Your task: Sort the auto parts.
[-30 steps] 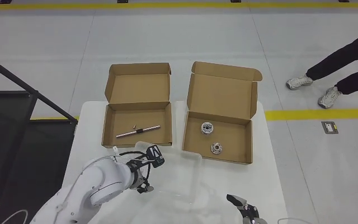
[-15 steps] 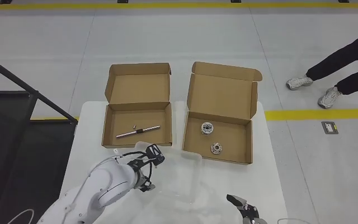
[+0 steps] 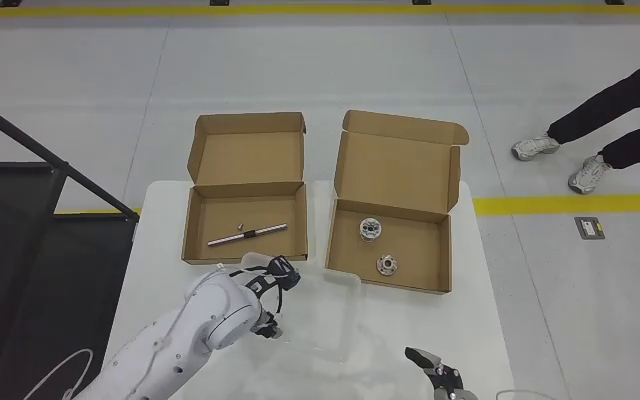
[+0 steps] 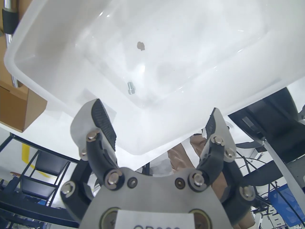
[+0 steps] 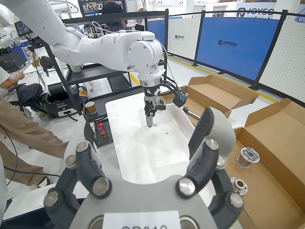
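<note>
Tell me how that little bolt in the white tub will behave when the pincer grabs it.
The bolt looks metal, so it is probably stiff and light. Its round shank lies on the glossy floor of the tub, so it may roll or skid if nudged. It is tiny beside the open left pincer, so it could slip out.

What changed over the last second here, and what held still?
The left arm slid rightward in the top view, carrying the left gripper farther over the white tray, where a small bolt lies. Its fingers are open; nothing was grasped or released. The right gripper, the rod in the left box and two round parts in the right box stayed put.
</note>
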Controlling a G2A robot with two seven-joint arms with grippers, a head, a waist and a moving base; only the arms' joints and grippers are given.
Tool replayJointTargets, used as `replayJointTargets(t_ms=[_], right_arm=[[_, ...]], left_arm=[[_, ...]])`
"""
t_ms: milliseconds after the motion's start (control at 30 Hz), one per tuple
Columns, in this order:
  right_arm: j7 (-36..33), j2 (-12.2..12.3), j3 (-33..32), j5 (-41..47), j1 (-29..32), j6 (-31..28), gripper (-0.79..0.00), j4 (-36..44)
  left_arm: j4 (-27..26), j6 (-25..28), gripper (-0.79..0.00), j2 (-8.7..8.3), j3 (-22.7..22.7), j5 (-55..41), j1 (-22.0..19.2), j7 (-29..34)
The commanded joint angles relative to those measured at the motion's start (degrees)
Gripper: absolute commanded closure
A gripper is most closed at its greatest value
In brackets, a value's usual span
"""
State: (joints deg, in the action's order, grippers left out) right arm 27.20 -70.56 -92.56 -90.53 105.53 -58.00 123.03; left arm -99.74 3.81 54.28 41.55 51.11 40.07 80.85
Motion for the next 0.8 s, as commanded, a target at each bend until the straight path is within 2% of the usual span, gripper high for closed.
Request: replayJointTargets(t_ms=[0, 200, 400, 767], right_arm=[[0.0, 0.0, 0.0, 0.0, 0.0, 0.0, -0.785, 0.0], [0.0, 0.0, 0.0, 0.0, 0.0, 0.0, -0.785, 0.0], [0.0, 0.0, 0.0, 0.0, 0.0, 0.0, -0.785, 0.0], [0.0, 0.0, 0.0, 0.0, 0.0, 0.0, -0.785, 0.0]], left_arm=[[0.04, 0.02, -0.785, 0.0, 0.02, -0.07, 0.0, -0.03], [0.04, 0.02, -0.785, 0.0, 0.02, -0.07, 0.0, -0.03], [2.74, 1.18, -0.785, -0.03, 1.38, -0.03, 1.52, -4.7], [7.34, 2.75, -0.628, 0.88, 1.6, -0.97, 1.5, -6.76]])
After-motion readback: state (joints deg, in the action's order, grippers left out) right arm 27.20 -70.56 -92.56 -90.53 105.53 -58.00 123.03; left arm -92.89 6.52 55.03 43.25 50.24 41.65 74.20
